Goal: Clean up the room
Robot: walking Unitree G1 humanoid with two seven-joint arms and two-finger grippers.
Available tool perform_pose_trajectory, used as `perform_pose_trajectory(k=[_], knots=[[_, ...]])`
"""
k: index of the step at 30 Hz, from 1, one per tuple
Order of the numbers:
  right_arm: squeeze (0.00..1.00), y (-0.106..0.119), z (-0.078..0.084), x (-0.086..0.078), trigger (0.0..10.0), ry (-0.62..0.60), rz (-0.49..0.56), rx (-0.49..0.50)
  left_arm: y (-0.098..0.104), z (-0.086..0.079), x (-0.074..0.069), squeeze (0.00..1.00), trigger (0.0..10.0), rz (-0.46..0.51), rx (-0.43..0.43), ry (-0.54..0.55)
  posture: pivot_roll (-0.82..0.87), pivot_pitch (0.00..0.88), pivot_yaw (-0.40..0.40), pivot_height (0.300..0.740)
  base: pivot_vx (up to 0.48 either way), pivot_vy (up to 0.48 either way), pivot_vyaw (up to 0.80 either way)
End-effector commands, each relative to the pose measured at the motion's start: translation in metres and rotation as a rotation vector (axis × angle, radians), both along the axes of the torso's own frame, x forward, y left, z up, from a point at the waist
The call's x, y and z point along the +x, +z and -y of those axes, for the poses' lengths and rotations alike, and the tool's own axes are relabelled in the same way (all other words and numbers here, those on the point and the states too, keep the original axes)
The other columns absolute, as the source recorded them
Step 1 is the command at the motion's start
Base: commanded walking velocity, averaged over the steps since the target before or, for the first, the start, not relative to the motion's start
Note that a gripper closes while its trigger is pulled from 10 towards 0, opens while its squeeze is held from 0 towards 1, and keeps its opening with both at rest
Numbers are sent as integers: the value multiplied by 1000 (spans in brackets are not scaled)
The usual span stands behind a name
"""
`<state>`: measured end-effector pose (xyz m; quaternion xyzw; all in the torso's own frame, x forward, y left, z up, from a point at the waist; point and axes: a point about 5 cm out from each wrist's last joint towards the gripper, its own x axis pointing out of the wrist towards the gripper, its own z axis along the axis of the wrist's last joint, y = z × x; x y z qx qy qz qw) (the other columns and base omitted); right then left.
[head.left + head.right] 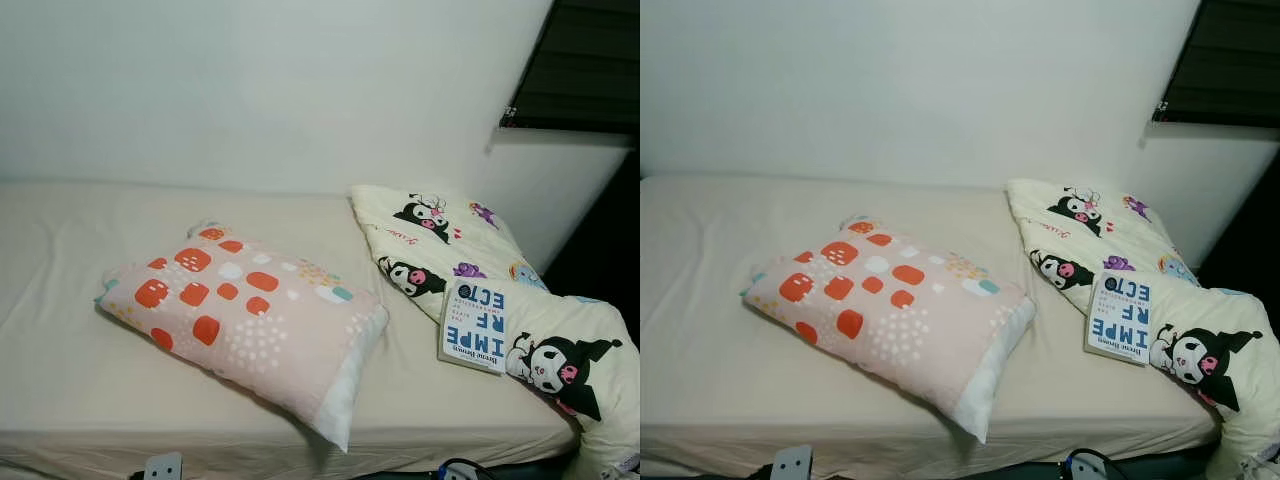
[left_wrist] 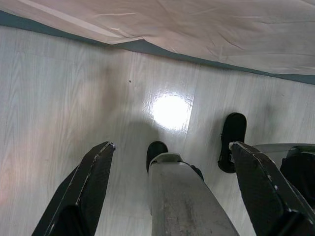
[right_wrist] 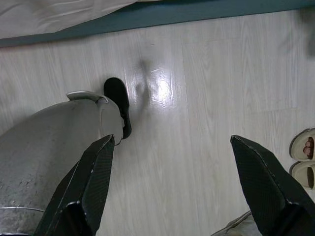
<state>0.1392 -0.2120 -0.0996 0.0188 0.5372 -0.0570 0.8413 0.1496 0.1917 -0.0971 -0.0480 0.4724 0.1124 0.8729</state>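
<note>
Approach step, nothing grasped: both arms hang over the floor (image 3: 206,98), left gripper (image 2: 172,191) and right gripper (image 3: 172,187) wide and empty; pillow (image 1: 245,320), book (image 1: 475,325) and rumpled blanket (image 1: 440,240) lie on bed (image 1: 60,300), so next probably reach for book

Left of the pillow (image 1: 240,315) the bed (image 1: 60,260) lies bare; right of it, a rumpled blanket (image 1: 470,270) carrying a book (image 1: 475,325) blocks the way.
</note>
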Motion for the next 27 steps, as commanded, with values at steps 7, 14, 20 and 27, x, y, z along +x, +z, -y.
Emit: perform_pose_trajectory(k=[7, 14, 20, 27], knots=[[0, -1, -1, -3, 10000, -4, -9, 0, -2, 3, -4, 0, 10000, -21, -2, -9, 59, 0, -83, 740, 0, 0, 0], [0, -2, -10, 0, 10000, 11, -8, 7, -2, 4, -4, 0, 10000, -22, -2, -31, 59, 0, -82, 740, 0, 0, 0], [0, -2, -9, -1, 10000, 19, -17, 9, -2, 4, -4, 0, 10000, -11, -12, -4, 57, 0, -86, 740, 0, 0, -126], [0, -2, -7, 0, 10000, 20, -19, 8, -1, 3, -3, 0, 10000, 14, -18, 36, 58, 0, -86, 740, 0, 0, -756]])
